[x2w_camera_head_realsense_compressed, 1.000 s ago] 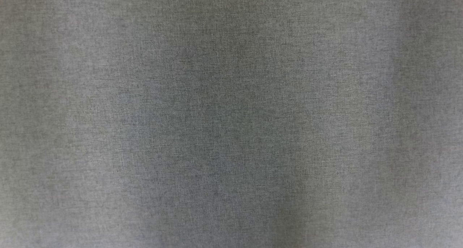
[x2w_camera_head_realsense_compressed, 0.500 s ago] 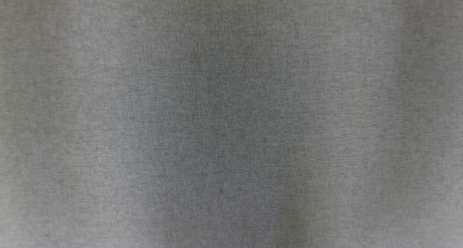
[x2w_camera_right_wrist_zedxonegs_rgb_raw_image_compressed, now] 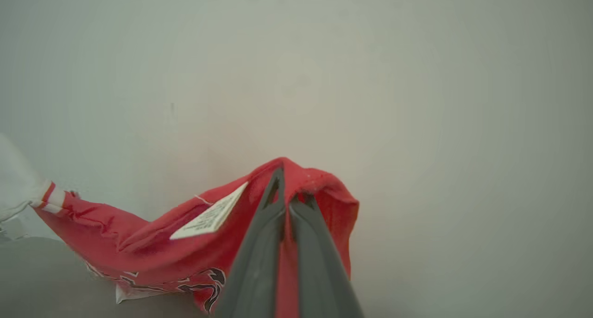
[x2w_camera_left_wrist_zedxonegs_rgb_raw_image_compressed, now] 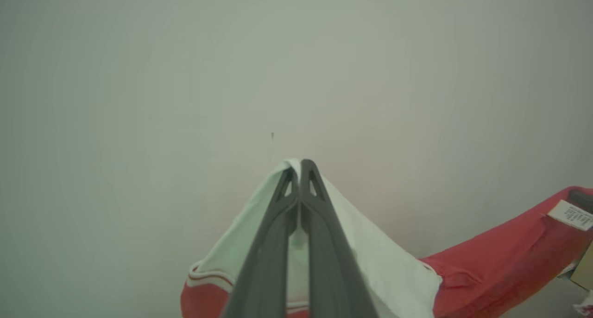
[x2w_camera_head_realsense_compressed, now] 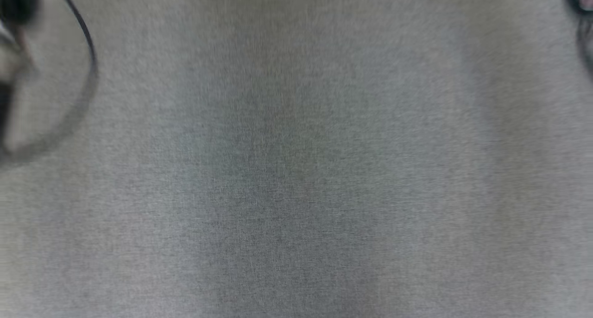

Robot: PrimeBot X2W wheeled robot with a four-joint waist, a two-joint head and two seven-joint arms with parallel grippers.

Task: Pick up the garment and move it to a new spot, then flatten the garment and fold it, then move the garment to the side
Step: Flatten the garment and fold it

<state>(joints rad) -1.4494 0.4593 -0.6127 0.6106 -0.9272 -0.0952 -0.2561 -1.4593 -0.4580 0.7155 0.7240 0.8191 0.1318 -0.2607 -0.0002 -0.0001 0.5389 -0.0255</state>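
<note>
Garment [x2w_camera_left_wrist_zedxonegs_rgb_raw_image_compressed: 384,262], red with white panels, gripped at two points, one claw on each. In the blurred head view, a thin dark cable [x2w_camera_head_realsense_compressed: 90,54] loops down the upper left corner. A grey woven-looking surface [x2w_camera_head_realsense_compressed: 296,179] spreads across the middle. A dark blurred shape [x2w_camera_head_realsense_compressed: 579,0] sits in the upper right corner; what it is cannot be told. In the left wrist view the left claw [x2w_camera_left_wrist_zedxonegs_rgb_raw_image_compressed: 299,166] rises from the bottom edge. Its two long dark fingers [x2w_camera_left_wrist_zedxonegs_rgb_raw_image_compressed: 266,262] are pressed together up to the tips. They pinch a peak of white fabric that drapes down both sides of them like a tent. Red cloth edged in white shows at the lower left of the fingers. To the right the cloth turns red and sweeps up to the right edge, where a white care label [x2w_camera_left_wrist_zedxonegs_rgb_raw_image_compressed: 570,214] sits. In the right wrist view the garment comes in from the left edge, white with red stripes there, then red and sagging. It carries a black-and-white print [x2w_camera_right_wrist_zedxonegs_rgb_raw_image_compressed: 204,281] along its lower edge, and the care label lies just left of the fingers. The right claw [x2w_camera_right_wrist_zedxonegs_rgb_raw_image_compressed: 291,184] rises from the bottom edge, closed tight on a fold of red fabric, one fingertip a little ahead of the other. Behind the garment in both wrist views is a pale, plain background.
</note>
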